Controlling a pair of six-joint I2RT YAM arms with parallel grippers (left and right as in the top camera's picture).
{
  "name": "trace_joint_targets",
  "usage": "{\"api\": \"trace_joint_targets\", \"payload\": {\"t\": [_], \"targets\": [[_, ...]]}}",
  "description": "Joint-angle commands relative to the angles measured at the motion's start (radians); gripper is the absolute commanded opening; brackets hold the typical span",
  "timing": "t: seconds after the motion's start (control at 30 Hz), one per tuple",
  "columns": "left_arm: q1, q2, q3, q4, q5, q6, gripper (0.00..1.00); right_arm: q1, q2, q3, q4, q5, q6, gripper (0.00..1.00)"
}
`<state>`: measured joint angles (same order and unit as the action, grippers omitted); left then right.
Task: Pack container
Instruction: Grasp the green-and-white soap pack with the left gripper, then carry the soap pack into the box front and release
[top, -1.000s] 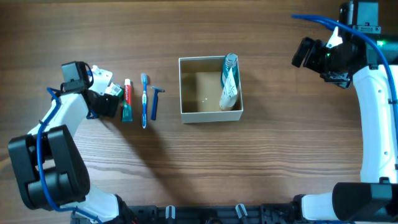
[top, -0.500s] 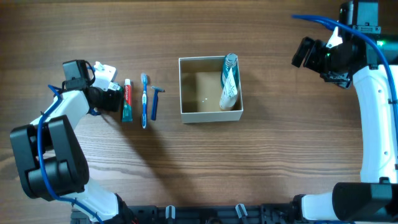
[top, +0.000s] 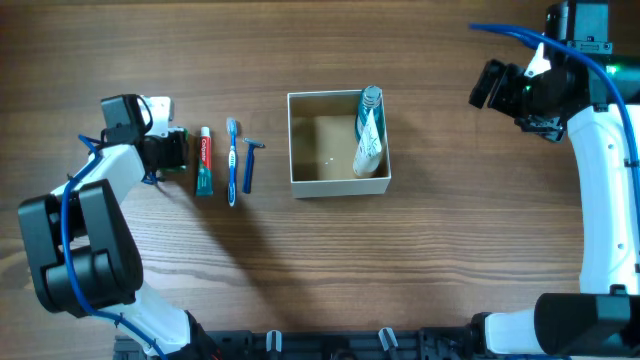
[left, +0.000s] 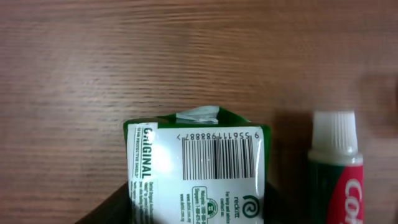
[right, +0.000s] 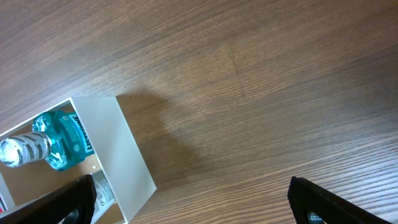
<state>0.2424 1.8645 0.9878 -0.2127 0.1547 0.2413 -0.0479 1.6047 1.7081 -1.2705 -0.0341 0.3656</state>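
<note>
The container (top: 338, 183) is a square white-walled box with a tan inside, at the table's middle. A teal bottle (top: 371, 100) and a white tube (top: 367, 152) lie along its right wall. My left gripper (top: 168, 150) is closing on a green and white soap box (left: 196, 168), low over the table just left of the red and green toothpaste tube (top: 204, 160). My right gripper (top: 497, 85) is open and empty, far right of the container. The right wrist view shows the container's wall (right: 124, 155) and the teal bottle (right: 59, 140).
A blue toothbrush (top: 232, 160) and a blue razor (top: 250, 162) lie side by side between the toothpaste and the container. The toothpaste cap (left: 334, 134) shows just right of the soap box in the left wrist view. Bare wood lies around the box.
My left wrist has turned and its gripper has begun to close on the soap box beside the toothpaste. The right arm has not moved.
</note>
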Motion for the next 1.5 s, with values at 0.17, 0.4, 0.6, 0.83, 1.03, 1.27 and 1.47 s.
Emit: {"api": "trace_joint_targets", "payload": {"t": [0.17, 0.4, 0.6, 0.83, 1.03, 1.27, 1.47], "targets": [[-0.005, -0.038, -0.008, -0.102, 0.01, -0.307, 0.42, -0.002, 0.006, -0.001, 0.002, -0.012, 0.003, 1.0], [-0.093, -0.313, -0.008, -0.232, 0.041, -0.322, 0.4, -0.002, 0.006, -0.001, 0.002, -0.012, 0.003, 1.0], [-0.383, -0.584, -0.008, -0.265, 0.036, -0.448, 0.4, -0.002, 0.006, -0.001, 0.002, -0.012, 0.003, 1.0], [-0.724, -0.571, -0.008, -0.142, -0.149, -0.585, 0.41, -0.002, 0.006, -0.001, 0.002, -0.012, 0.003, 1.0], [-0.798, -0.35, -0.008, 0.058, -0.194, -0.713, 0.44, -0.002, 0.006, -0.001, 0.002, -0.012, 0.003, 1.0], [-0.801, -0.179, -0.008, 0.152, -0.171, -0.729, 0.51, -0.002, 0.006, -0.001, 0.002, -0.012, 0.003, 1.0], [-0.801, -0.184, -0.008, 0.206, -0.103, -0.729, 0.55, -0.002, 0.006, -0.001, 0.002, -0.012, 0.003, 1.0]]}}
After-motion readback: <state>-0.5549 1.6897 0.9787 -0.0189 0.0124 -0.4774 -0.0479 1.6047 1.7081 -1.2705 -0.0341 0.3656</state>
